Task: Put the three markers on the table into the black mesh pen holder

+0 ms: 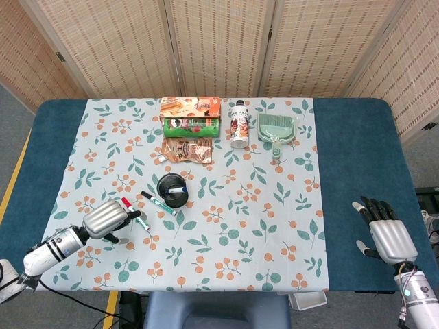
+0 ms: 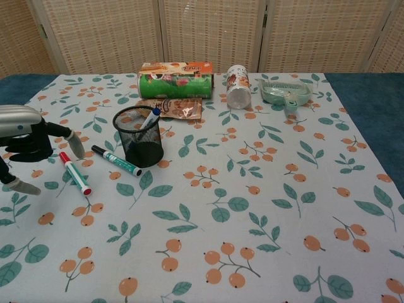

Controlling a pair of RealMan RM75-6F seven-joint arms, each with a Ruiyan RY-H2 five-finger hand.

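The black mesh pen holder (image 1: 171,190) (image 2: 139,135) stands on the floral cloth with a blue-capped marker (image 2: 150,118) leaning inside it. A green marker (image 1: 158,203) (image 2: 117,160) lies just left of the holder. Further left lies a red marker (image 1: 136,215) (image 2: 75,173). My left hand (image 1: 108,218) (image 2: 26,141) hovers over the red marker, fingers spread and holding nothing. At the blue table's right edge my right hand (image 1: 383,232) hovers open, far from the markers.
At the back stand an orange box (image 1: 190,106), a green can lying down (image 1: 191,125), a brown snack bag (image 1: 186,150), a white bottle (image 1: 239,125) and a green dustpan (image 1: 277,130). A folding screen closes off the far side.
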